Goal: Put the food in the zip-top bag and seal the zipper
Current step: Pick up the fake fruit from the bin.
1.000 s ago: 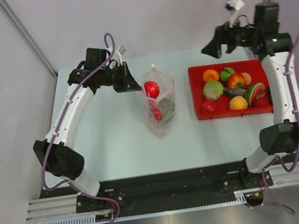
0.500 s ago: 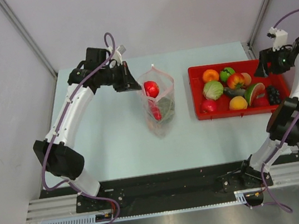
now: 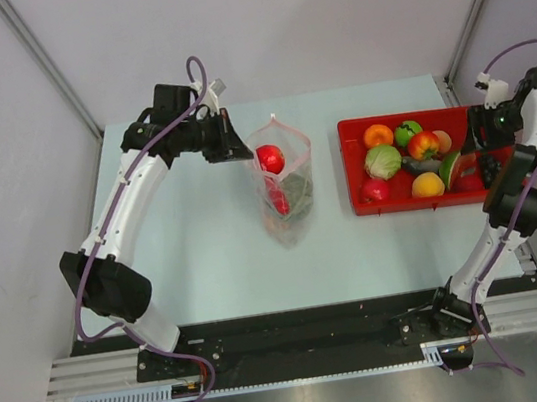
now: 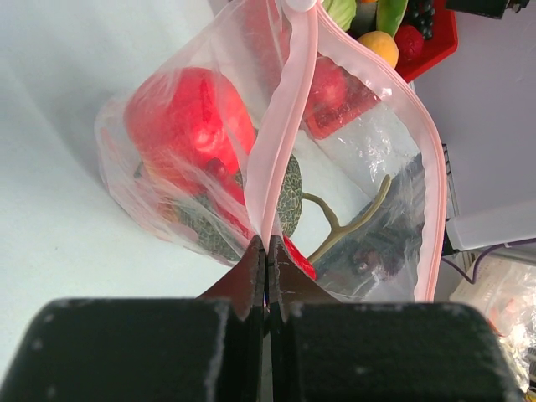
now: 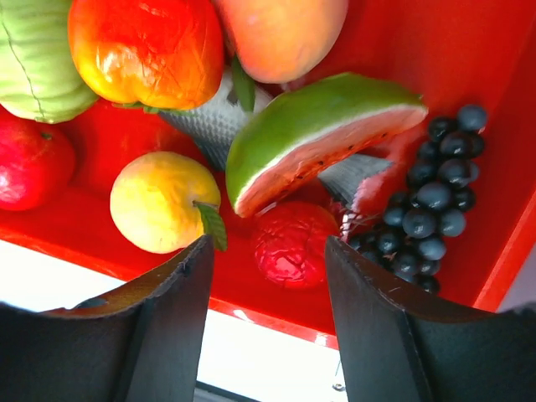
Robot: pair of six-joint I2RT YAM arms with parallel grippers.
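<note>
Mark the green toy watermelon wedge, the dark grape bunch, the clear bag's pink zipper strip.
green toy watermelon wedge (image 5: 310, 117), right wrist view, rind.
dark grape bunch (image 5: 434, 196), right wrist view, middle berry.
pink zipper strip (image 4: 287, 126), left wrist view, mid-length.

The zip-top bag (image 3: 284, 183) stands on the table (image 3: 204, 241) left of the tray (image 3: 401, 207), with food (image 3: 382, 161) in both.

The worktop (image 3: 202, 231) is a pale blue-green rectangular surface; two items rest directly on it. The zip-top bag (image 3: 288, 193) sits near the centre with its open mouth raised and its base on the surface; the red tray (image 3: 349, 169) lies flat to the right of the bag, well apart from it; its right end reaches the worktop's right edge.
</note>
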